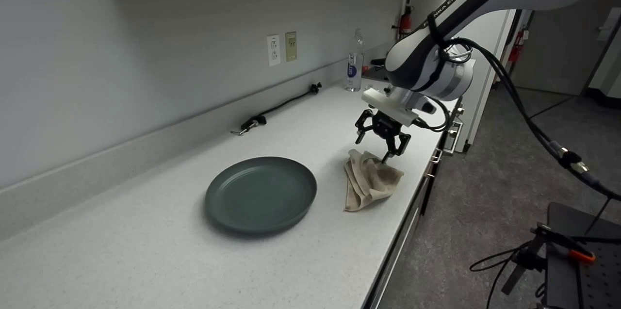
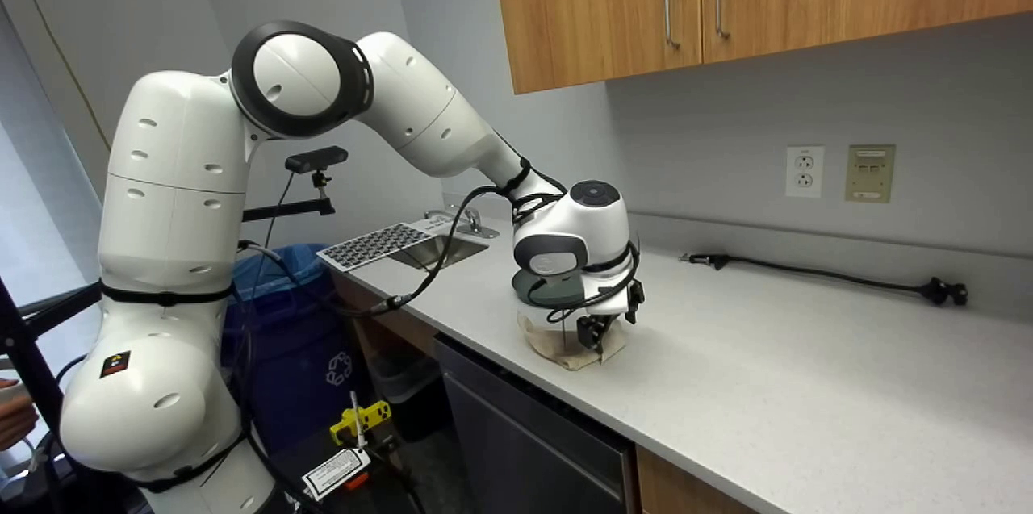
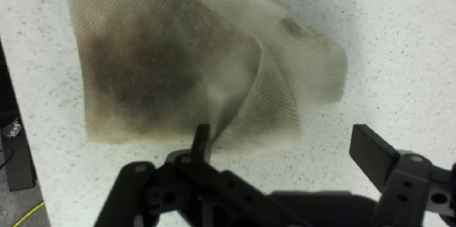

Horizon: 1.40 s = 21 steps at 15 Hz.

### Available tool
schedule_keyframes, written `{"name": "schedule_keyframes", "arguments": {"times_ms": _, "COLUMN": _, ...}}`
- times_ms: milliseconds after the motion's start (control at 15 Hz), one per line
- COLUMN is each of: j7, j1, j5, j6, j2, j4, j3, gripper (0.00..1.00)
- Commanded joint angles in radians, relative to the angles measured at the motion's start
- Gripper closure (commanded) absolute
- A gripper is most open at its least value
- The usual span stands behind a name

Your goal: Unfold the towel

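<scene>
Dark plate (image 1: 261, 195) beside the rumpled towel (image 1: 371, 180)

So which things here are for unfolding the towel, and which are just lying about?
For the job:
beige towel, rumpled and partly folded
two-fingered gripper, open near the towel's edge

Just lying about, it seems:
dark green plate
clear plastic water bottle, standing upright
black cord with chunky ends
</scene>
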Motion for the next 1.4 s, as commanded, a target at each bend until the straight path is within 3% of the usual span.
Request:
{"name": "schedule_keyframes", "arguments": {"times_ms": 0, "j7": 0.031, "j1": 0.01, "j5": 0.01, "j6": 0.006, "j2": -0.002, "j4": -0.006, "j3": -0.001, "gripper": 0.0}}
{"name": "schedule_keyframes", "arguments": {"times_ms": 600, "j7": 0.055, "j1": 0.022, "j5": 0.002, "j6": 0.049, "j2": 0.022, "j4": 0.003, "j3": -0.004, "gripper": 0.0}}
{"name": "schedule_keyframes", "arguments": {"times_ms": 867, "j7": 0.049, "j1": 0.027, "j5": -0.002, "j6": 0.085, "j2": 0.029, "j4": 0.008, "j3": -0.002, "gripper": 0.11}}
{"name": "schedule_keyframes", "arguments": {"times_ms": 1200, "j7": 0.049, "j1": 0.038, "j5": -0.003, "j6": 0.138, "j2": 0.019, "j4": -0.001, "j3": 0.002, "gripper": 0.17}}
{"name": "schedule_keyframes", "arguments": {"times_ms": 1267, "j7": 0.049, "j1": 0.042, "j5": -0.005, "j6": 0.149, "j2": 0.016, "j4": -0.003, "j3": 0.002, "gripper": 0.2}}
{"name": "schedule_keyframes", "arguments": {"times_ms": 1333, "j7": 0.049, "j1": 0.046, "j5": -0.006, "j6": 0.161, "j2": 0.012, "j4": -0.006, "j3": 0.001, "gripper": 0.31}}
